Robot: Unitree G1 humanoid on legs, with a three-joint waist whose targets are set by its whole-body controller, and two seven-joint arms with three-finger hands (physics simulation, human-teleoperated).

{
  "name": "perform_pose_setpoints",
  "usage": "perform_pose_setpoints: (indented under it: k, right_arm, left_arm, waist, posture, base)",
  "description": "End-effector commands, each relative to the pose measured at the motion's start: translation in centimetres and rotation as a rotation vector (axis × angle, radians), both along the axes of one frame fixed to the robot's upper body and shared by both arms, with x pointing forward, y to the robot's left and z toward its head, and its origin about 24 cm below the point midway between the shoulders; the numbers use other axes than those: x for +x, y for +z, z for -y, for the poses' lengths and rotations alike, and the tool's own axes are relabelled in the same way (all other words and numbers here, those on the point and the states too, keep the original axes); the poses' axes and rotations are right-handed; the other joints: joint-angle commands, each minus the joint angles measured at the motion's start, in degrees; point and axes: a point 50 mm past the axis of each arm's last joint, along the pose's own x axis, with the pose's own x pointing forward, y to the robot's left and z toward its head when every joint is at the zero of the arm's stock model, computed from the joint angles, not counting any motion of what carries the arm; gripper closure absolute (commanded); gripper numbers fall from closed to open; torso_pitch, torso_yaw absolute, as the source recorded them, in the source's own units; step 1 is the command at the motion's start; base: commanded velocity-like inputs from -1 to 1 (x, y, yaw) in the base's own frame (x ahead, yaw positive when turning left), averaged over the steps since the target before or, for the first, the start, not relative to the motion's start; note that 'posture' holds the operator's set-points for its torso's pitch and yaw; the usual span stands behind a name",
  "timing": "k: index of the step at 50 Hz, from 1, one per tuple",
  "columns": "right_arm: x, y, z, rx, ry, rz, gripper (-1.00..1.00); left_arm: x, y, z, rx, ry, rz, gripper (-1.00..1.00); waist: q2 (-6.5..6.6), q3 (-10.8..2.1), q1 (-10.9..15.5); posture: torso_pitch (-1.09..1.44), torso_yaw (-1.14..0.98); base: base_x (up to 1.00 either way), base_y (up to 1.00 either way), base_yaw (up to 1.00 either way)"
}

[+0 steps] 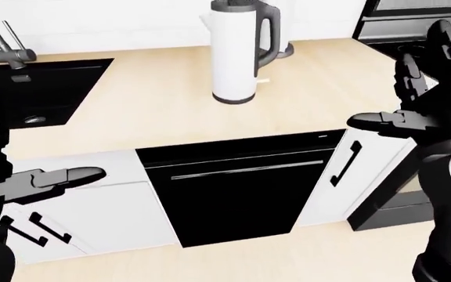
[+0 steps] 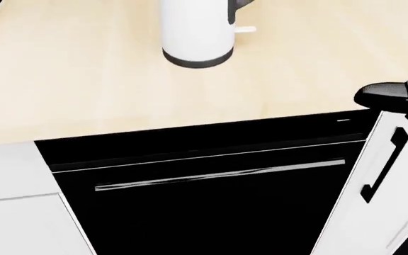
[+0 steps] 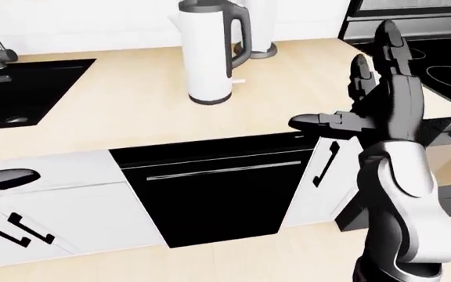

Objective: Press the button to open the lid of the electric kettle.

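1. The right hand [image 3: 367, 106] is hovering with its fingers spread apart and gripping nothing, at about 3 o'clock in the right-eye view, over the near edge of the surface [image 1: 147, 100].
2. The left hand [image 1: 45, 179] is hanging low at about 8 o'clock in the left-eye view, fingers likewise apart and empty, beside the white cabinets.
3. The electric kettle [image 1: 237, 53] is standing upright on the surface toward 12 o'clock, well apart from both hands, above the black dishwasher [image 1: 237, 194].
4. Its lid is looking closed, so the press is seemingly not yet made; reaching the button remains.
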Motion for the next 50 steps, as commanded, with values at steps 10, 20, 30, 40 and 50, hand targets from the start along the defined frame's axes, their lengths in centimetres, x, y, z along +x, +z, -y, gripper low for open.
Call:
perform_pose_setpoints:
  k: [10, 20, 30, 40, 50]
  right_arm:
    - [-0.38, 1.27, 0.31, -0.013, -0.016, 0.07, -1.0]
    - [-0.32, 1.2, 0.41, -0.005, -0.016, 0.066, -1.0]
    - [-0.34, 1.24, 0.39, -0.003, -0.014, 0.067, -1.0]
    - [-0.37, 1.47, 0.53, 0.0, -0.019, 0.071, -1.0]
    - [-0.13, 1.47, 1.03, 0.024, -0.035, 0.063, -1.0]
  left_arm:
    - [-0.24, 0.73, 0.46, 0.03, -0.012, 0.048, -1.0]
    - [-0.29, 0.75, 0.57, 0.032, -0.015, 0.048, -1.0]
    - [-0.34, 0.89, 0.56, 0.034, -0.015, 0.05, -1.0]
    - [-0.33, 1.05, 0.63, 0.034, -0.018, 0.053, -1.0]
    - [-0.33, 1.07, 0.64, 0.036, -0.009, 0.063, -1.0]
  waist:
    - [-1.76, -0.92, -1.3]
    - [4.19, -0.93, -0.9]
    - [-1.49, -1.03, 0.2]
    - [-0.1, -0.21, -1.4]
    - [3.16, -0.38, -1.1]
  posture:
    - [0.0, 0.0]
    - [0.0, 0.0]
    - [0.0, 0.0]
    - [0.0, 0.0]
    - [0.0, 0.0]
  base:
    - [0.26, 0.2, 0.0]
    - [0.26, 0.09, 0.0]
    - [0.26, 0.0, 0.0]
    - [0.26, 0.0, 0.0]
    - [0.18, 0.0, 0.0]
